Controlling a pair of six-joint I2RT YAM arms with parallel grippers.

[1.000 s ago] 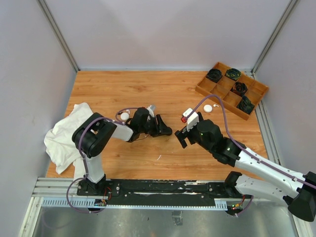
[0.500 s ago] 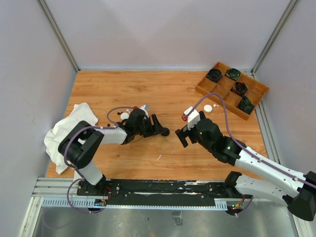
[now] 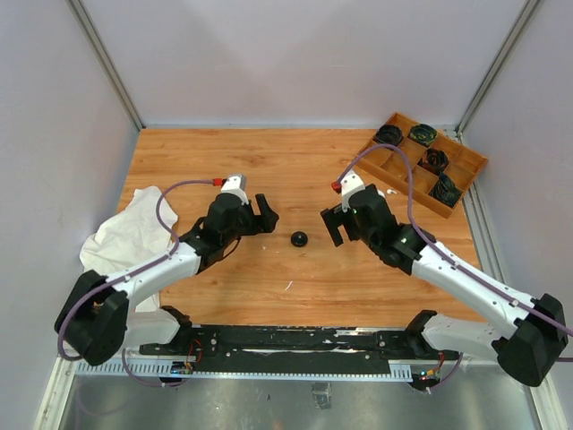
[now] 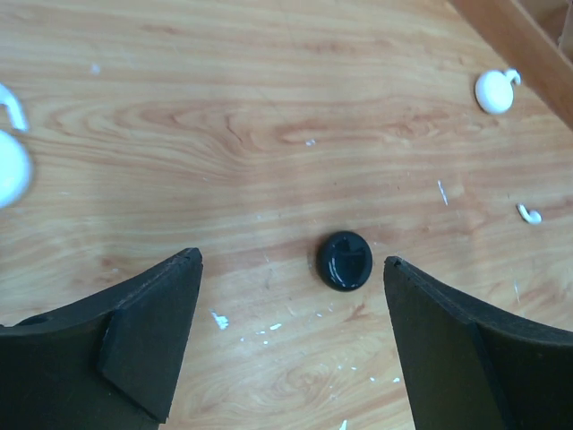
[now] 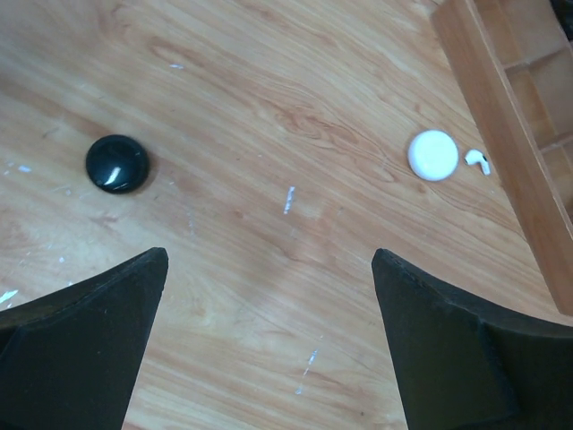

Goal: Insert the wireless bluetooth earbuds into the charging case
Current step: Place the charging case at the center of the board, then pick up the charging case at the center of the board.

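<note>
While both arms reach over the wooden table (image 3: 304, 170), their jaws stand spread wide with nothing between the pads. The left gripper (image 3: 265, 213) and right gripper (image 3: 332, 225) face each other across bare board, apart from one another.

A white cloth (image 3: 121, 237) slumps over the table's left edge, well behind the left jaws. The wooden tray (image 5: 488, 125) sits ahead and to the right of the right jaws, its near wall closing off that side.

A black case (image 3: 298, 238), round and shut, lies alone on the table between the two grippers. In the left wrist view it sits just ahead of the gap, nearer the right-hand finger and touching neither.

A white case (image 5: 432, 155) rests ahead of the right jaws, near the tray wall, with a white earbud (image 5: 477, 161) just beside it on the tray side. Open wood runs from there back to the fingers.

In the left wrist view a second white earbud (image 4: 530, 214) lies by itself beyond the right-hand finger.
</note>
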